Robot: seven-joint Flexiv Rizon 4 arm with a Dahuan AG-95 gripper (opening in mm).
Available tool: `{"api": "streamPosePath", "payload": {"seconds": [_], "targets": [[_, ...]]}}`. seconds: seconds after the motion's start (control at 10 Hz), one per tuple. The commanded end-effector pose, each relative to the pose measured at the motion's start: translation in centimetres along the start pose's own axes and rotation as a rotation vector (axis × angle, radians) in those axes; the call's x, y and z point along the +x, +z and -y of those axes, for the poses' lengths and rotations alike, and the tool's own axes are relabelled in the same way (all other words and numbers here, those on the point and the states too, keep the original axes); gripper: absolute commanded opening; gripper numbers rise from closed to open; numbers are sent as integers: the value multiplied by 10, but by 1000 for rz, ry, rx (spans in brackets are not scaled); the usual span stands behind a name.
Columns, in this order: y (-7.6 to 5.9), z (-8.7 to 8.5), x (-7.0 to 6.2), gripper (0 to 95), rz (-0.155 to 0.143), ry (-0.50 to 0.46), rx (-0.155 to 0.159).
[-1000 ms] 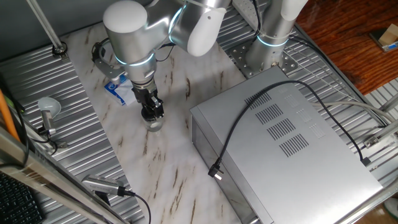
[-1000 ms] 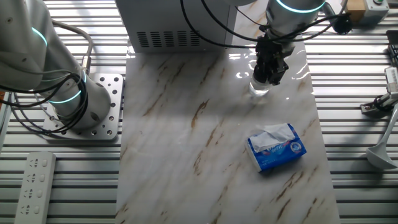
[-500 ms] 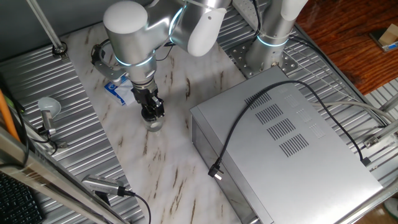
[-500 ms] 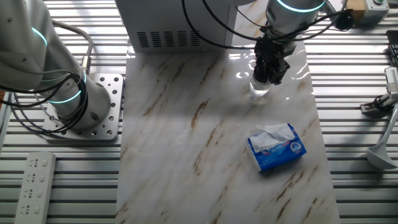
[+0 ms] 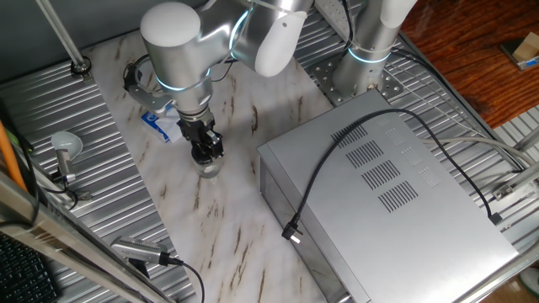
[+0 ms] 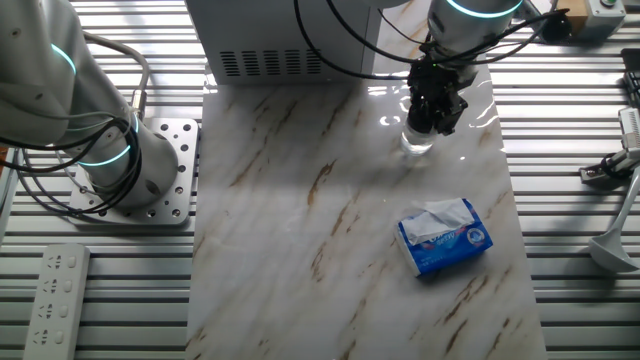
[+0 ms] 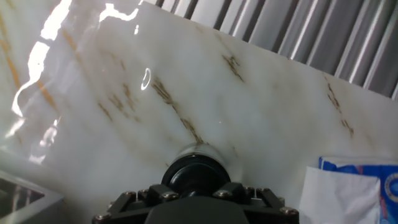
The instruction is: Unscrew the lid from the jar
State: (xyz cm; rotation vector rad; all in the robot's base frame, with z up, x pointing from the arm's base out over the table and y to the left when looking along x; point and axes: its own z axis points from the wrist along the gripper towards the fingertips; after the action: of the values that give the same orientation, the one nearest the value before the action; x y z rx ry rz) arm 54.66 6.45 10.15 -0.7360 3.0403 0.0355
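one jar (image 6: 418, 146) stands upright, lid (image 7: 195, 173) pointing up, tool (image 6: 432, 118) clenched around the lid

Tool (image 6: 434, 122) clamped on lid, jar (image 6: 417, 145) upright on marble.

Small clear jar (image 6: 417, 143) standing upright on the marble surface (image 6: 330, 230), well in from its far edge. Round black lid (image 7: 196, 173) on top, about as wide as the jar, mostly hidden from both fixed views.
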Motion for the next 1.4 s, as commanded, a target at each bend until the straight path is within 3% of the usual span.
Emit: {"api": "streamPosePath", "payload": {"seconds": [0.1,0.8,1.4], "targets": [[0,0,0,570,0,-36,2],[0,0,1,570,4,-145,2],[0,0,1,570,2,-143,0]]}}
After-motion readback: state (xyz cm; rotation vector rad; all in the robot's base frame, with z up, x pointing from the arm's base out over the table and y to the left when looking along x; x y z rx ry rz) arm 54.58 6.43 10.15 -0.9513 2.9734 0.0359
